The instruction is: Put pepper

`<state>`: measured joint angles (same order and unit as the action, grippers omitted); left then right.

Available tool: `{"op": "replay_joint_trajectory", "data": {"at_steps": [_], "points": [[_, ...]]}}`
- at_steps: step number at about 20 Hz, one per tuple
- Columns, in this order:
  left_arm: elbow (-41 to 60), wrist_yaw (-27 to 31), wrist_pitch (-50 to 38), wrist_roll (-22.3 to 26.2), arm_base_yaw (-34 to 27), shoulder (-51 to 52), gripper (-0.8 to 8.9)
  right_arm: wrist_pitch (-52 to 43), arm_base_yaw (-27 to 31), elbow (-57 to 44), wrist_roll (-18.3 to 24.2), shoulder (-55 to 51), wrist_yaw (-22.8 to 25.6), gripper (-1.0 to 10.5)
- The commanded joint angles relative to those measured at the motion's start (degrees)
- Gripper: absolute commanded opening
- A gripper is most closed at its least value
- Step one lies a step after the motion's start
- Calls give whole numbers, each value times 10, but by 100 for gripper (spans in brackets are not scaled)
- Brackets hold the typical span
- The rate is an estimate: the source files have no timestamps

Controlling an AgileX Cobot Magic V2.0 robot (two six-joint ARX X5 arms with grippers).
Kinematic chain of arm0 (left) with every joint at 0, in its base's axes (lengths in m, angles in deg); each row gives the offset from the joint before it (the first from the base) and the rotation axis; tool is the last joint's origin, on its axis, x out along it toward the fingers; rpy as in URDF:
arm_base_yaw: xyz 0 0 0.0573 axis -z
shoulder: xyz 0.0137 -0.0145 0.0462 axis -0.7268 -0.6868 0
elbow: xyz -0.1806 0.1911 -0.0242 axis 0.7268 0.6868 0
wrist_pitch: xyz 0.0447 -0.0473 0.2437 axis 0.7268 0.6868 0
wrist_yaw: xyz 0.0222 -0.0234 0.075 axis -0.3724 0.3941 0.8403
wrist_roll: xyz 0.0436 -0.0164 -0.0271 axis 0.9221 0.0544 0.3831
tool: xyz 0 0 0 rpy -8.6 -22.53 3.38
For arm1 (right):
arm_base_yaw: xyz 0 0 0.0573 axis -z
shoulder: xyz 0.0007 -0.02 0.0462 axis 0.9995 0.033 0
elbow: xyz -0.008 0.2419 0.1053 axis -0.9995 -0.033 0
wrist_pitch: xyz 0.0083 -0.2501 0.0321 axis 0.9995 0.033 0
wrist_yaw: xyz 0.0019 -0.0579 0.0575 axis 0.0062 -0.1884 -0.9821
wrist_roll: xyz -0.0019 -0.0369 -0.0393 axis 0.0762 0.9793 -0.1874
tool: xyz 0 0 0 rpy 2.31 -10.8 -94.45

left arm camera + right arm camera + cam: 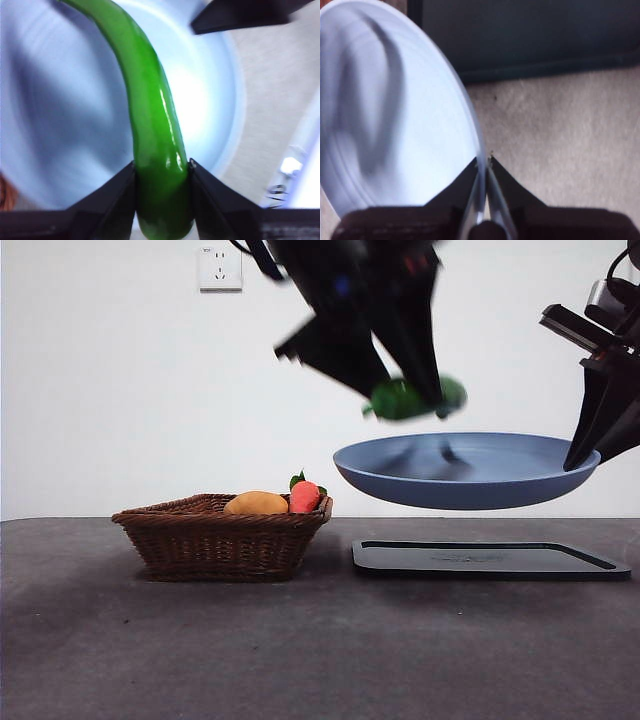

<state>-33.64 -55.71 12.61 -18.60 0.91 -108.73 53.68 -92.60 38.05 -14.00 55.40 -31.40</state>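
The left pincer (162, 172) pinches the pepper (150, 115) just above the blue plate (470, 475), which the right pincer (483, 162) grips by its rim, clear of the counter (200, 640). Placing appears underway; next, lower and release over the plate's middle.

Left gripper (162, 172): its two black jaws are clamped on the pepper's near end.
Long glossy green pepper (150, 105): curves away over the plate.
Round pale-blue plate (60, 125): lies beneath, blurred.
Other black gripper (240, 15): at the plate's rim.
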Motion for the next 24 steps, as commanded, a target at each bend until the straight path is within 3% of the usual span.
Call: {"op": "replay_joint_trajectory", "data": {"at_steps": [1, 6, 9, 14, 24], "points": [[-11, 2, -24, 12, 11, -33, 113, 1, -1, 5, -5, 7, -16, 3], [-11, 4, -31, 12, 12, -71, 119, 7, -1, 5, -10, 7, -39, 3], [-11, 18, -34, 12, 17, -71, 215, 14, -1, 5, -9, 7, -43, 3], [-11, 15, -24, 12, 19, -69, 232, 23, -1, 5, -11, 7, -45, 3], [-11, 15, -17, 14, 19, 49, 232, 26, 1, 5, -35, 7, -25, 3]]}}
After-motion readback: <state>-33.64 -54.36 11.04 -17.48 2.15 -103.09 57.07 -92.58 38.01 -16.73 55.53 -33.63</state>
